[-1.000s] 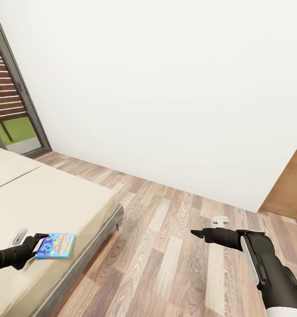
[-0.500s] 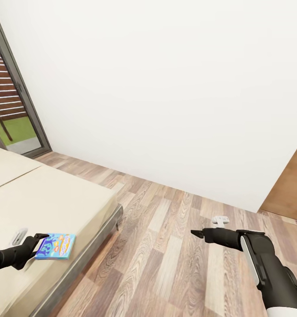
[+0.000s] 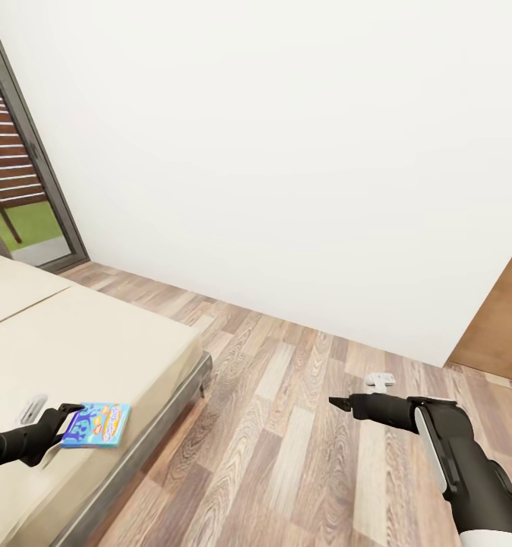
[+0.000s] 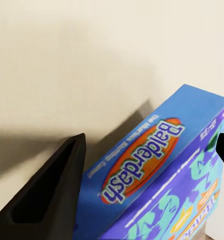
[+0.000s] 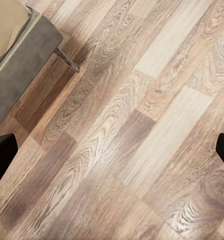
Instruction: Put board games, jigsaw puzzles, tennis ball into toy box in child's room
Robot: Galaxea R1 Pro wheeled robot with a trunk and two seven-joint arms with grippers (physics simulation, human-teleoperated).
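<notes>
Head view: my left gripper pinches near edge of light-blue board game, thin glossy carton lying flat on bed (smooth cream cover, dark thin frame). My right gripper hovers over wood-plank floor, holding nothing.

Left wrist view: black wedge fingers straddle board game's printed side.

Right wrist view: fingertips spread wide over grained planks, bed frame corner nearby.

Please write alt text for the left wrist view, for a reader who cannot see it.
A light blue board game box labelled "Balderdash" sits between the left gripper's two dark fingers, above the cream bed cover where its shadow falls.
</notes>
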